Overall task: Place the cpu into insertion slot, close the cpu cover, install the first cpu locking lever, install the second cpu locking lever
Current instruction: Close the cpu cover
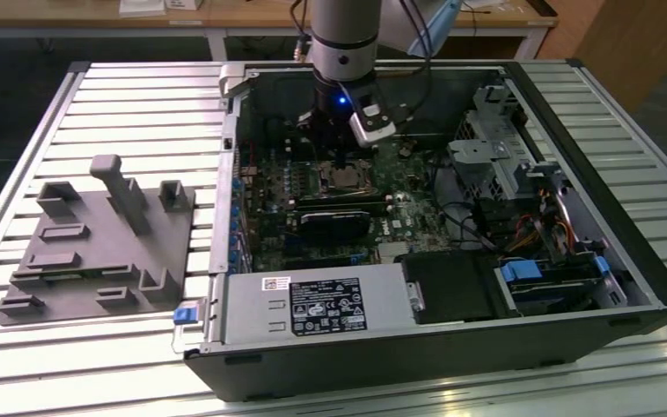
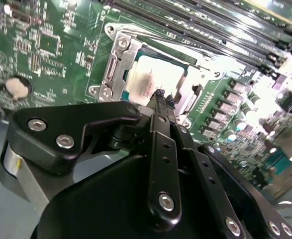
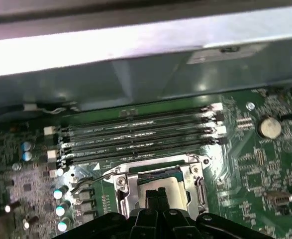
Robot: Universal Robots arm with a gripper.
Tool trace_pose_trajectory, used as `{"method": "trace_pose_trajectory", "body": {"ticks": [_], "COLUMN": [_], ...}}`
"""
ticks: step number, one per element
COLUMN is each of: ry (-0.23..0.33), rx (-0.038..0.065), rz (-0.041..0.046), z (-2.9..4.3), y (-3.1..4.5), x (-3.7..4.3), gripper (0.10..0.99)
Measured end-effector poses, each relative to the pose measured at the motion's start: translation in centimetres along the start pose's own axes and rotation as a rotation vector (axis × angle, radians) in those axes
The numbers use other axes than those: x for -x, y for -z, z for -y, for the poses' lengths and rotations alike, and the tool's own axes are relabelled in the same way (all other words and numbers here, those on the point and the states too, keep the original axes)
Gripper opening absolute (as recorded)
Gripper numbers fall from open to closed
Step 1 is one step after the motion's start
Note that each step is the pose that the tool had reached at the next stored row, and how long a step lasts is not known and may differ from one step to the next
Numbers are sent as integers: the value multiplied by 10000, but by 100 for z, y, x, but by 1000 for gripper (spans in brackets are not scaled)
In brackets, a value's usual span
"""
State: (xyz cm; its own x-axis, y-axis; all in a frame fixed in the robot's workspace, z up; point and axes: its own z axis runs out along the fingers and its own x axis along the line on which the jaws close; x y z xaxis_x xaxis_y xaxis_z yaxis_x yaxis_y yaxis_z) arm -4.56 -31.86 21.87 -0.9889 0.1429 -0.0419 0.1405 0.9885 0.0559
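Silvery cpu, closed gripper just above

In the second wrist view the claw hides one edge of the cpu.

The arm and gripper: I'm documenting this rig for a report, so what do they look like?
The arm is a pale grey cylinder with a black wrist band carrying a small blue light; dark cables run beside it. The gripper is matte black, built of linked bars with silver screw heads.
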Motion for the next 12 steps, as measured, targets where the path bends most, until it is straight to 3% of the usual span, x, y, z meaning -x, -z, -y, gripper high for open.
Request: {"method": "trace_pose_trajectory", "body": {"ticks": [1,2,3,6,12], "ry": [171,308,504,817,1251], "rx": [-7,-71,-204,-371,-390], "rz": [-9,-17,-23,-23,-35], "z": [0,0,0,1,5], "y": [-1,-1,-3,-9,-30], "x": [0,0,0,-2,-22], "gripper": [106,106,106,106,106]}}
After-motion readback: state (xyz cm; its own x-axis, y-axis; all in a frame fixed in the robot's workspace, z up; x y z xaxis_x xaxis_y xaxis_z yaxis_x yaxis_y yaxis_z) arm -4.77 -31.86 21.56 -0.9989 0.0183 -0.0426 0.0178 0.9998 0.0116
